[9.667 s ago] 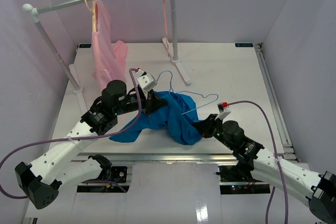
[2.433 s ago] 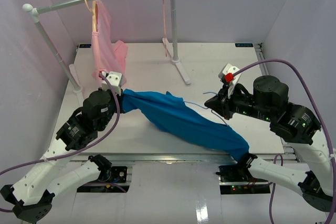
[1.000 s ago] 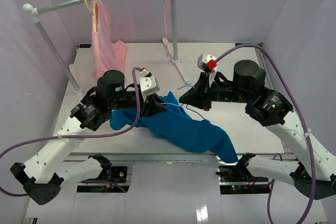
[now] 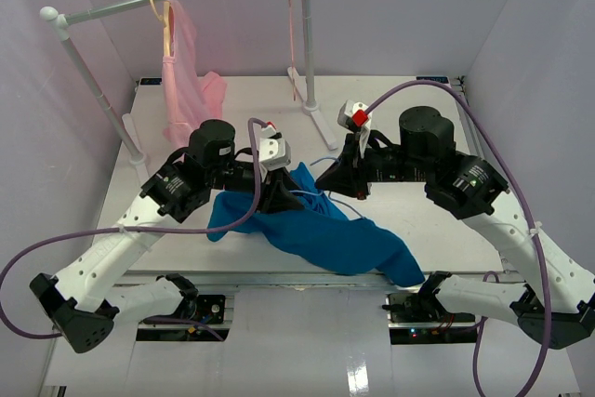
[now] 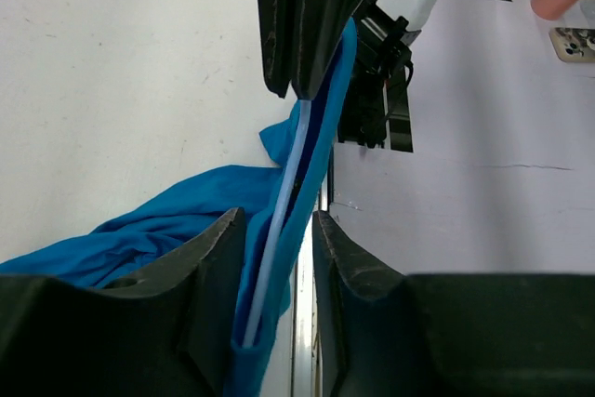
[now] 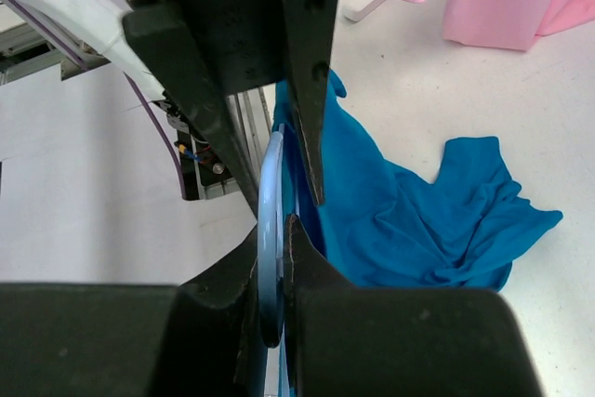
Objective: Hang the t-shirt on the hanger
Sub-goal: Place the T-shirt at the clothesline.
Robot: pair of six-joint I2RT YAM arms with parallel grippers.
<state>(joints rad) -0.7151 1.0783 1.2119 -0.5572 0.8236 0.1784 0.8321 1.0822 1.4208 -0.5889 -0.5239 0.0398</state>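
Currently left gripper (image 5: 277, 230) jaws partly open, around a t-shirt (image 4: 325, 234) fold with the hanger (image 6: 270, 174) wire inside. Right gripper (image 6: 275, 230) jaws clamp the hanger. T-shirt's remainder trails across the table (image 4: 418, 109), toward the front edge.

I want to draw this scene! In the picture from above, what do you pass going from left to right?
pink garment → left gripper → right gripper → right arm's round black joint. The t-shirt spreads under both grippers, so it has no single place.
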